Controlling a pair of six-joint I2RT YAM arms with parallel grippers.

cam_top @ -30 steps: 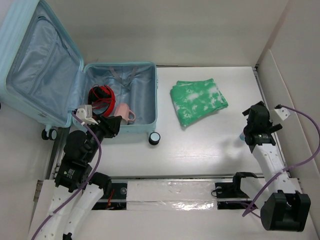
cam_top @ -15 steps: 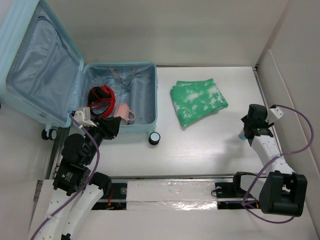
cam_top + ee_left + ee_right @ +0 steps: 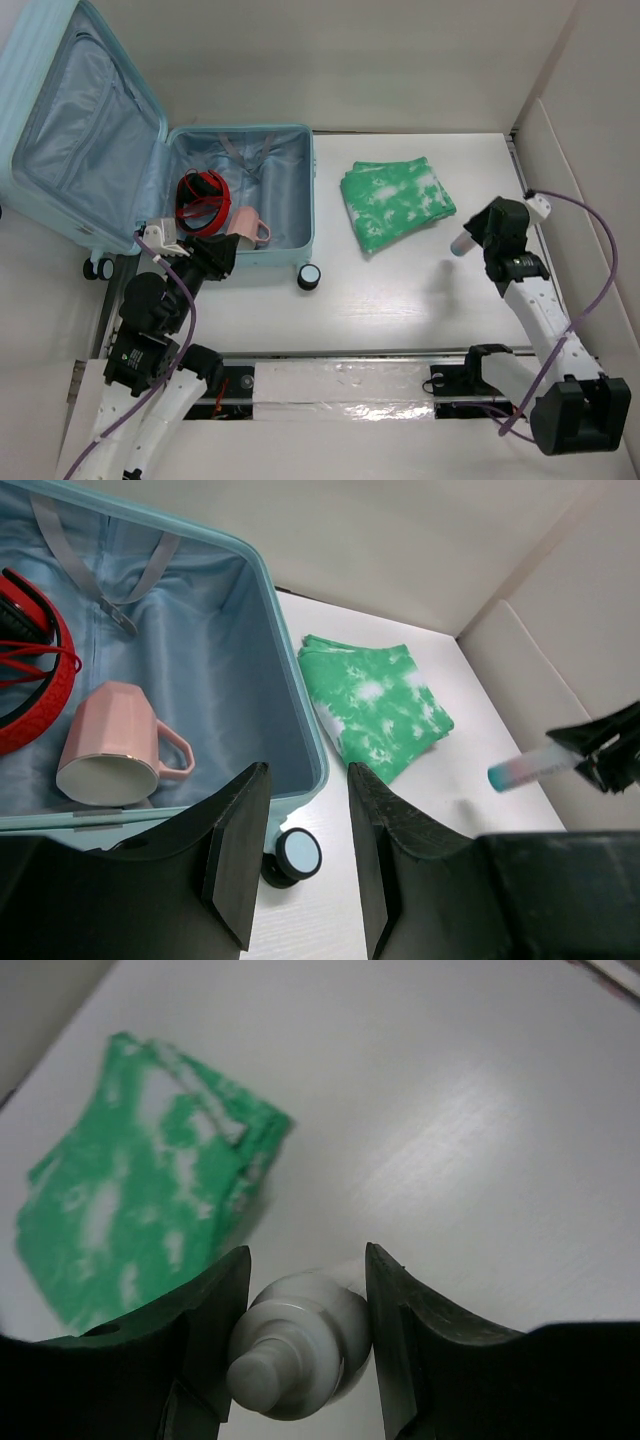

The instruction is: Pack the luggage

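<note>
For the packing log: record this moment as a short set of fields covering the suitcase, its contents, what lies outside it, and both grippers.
luggage: open, lid tipped back at left
inside: red headphones, pink mug
on table: folded green cloth, right of the luggage
left gripper: open, empty, above the luggage's near edge
right gripper: shut on a white tube, held clear of the table

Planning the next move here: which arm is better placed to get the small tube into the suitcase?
Right. The right gripper grips the tube near the green cloth; the left gripper hangs open and empty at the suitcase near wall.
</note>
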